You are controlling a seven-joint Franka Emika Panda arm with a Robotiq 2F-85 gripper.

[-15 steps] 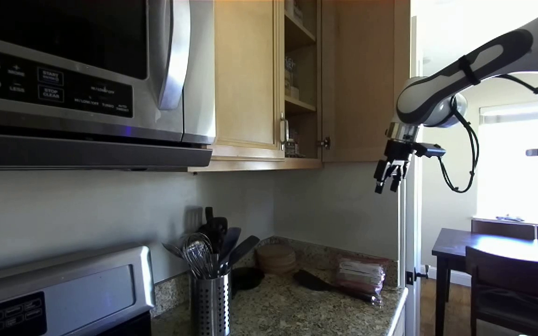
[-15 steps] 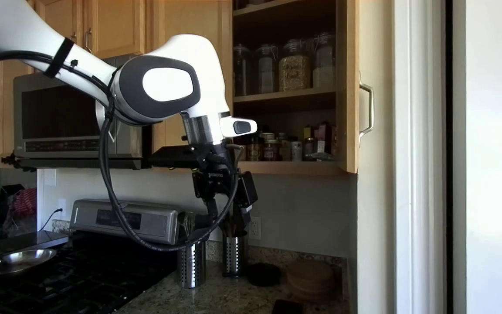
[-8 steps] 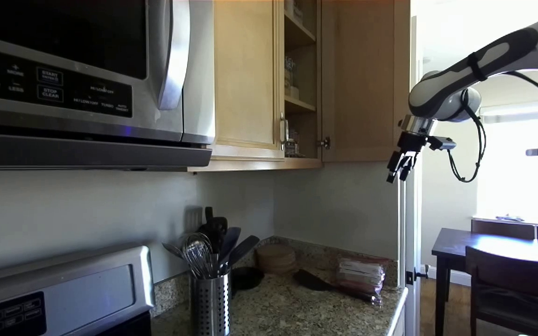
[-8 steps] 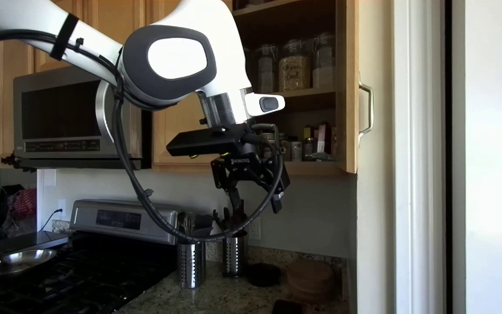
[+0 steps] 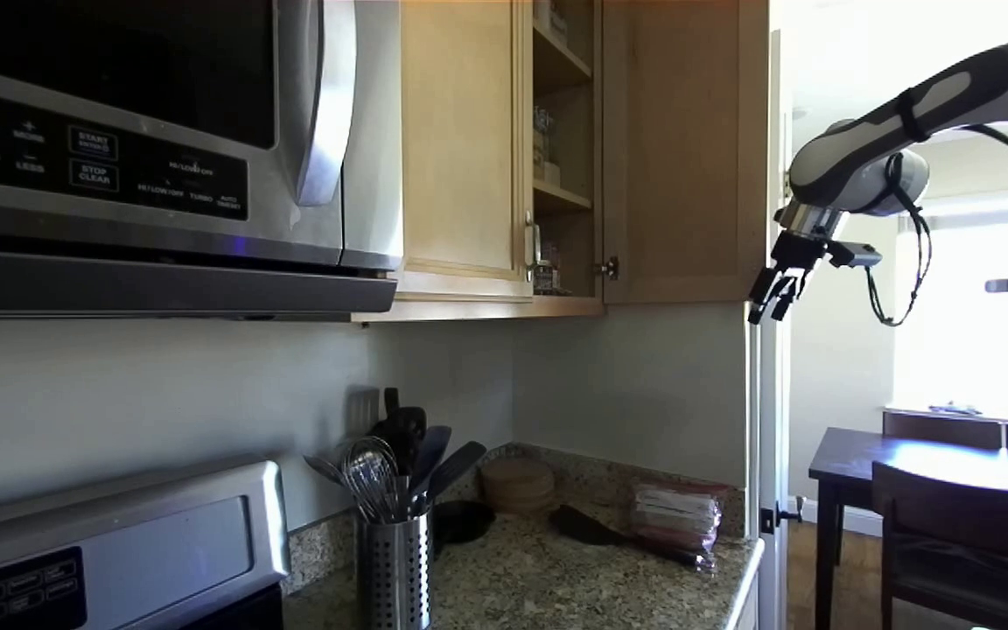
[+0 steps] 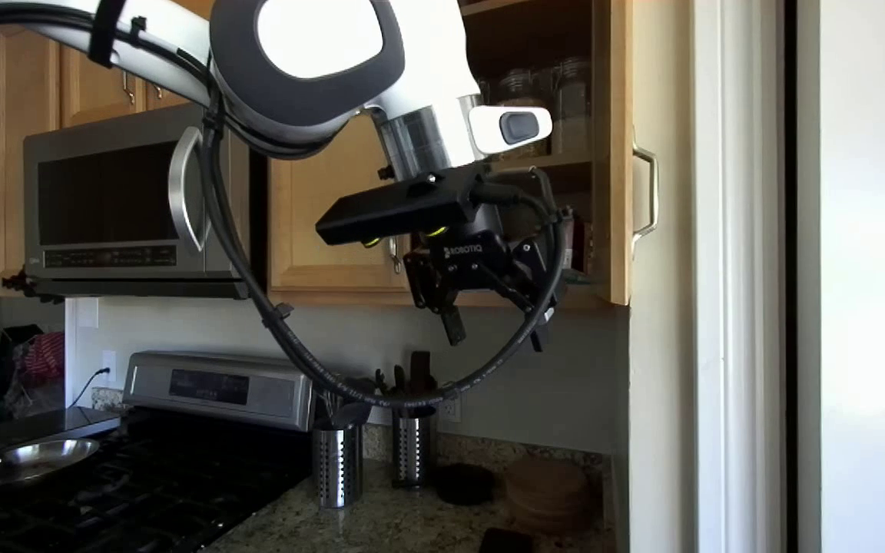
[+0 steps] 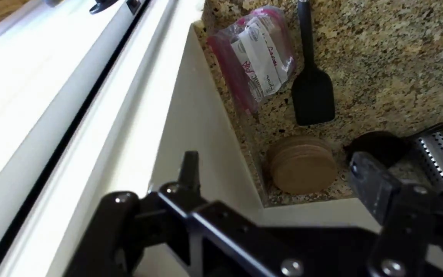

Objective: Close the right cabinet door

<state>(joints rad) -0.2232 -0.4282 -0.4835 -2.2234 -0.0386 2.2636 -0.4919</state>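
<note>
The right cabinet door (image 5: 675, 157) stands swung open in an exterior view, its inner face showing, beside the open shelves. In an exterior view the door (image 6: 621, 153) is seen nearly edge-on, with its silver bar handle (image 6: 651, 192) on the outer side, facing the white door frame. My gripper (image 5: 768, 315) is open and empty, near the door's free lower corner in that view. In an exterior view my gripper (image 6: 496, 342) hangs in front of the cabinet, left of the door and apart from its handle. In the wrist view the gripper (image 7: 275, 155) has wide-apart fingers; the door is out of view.
The matching wood door (image 5: 469, 140) nearer the microwave (image 5: 145, 157) is shut. Jars (image 6: 569, 107) stand on the shelves. Below are utensil holders (image 6: 337, 468), a spatula (image 7: 313, 96) and a plastic bag (image 7: 260, 57) on the granite counter. A white door frame (image 6: 742, 269) stands beside the door.
My gripper has moved up and to the right in both exterior views, tilting a little. It stays open. The cabinet door has not moved.
</note>
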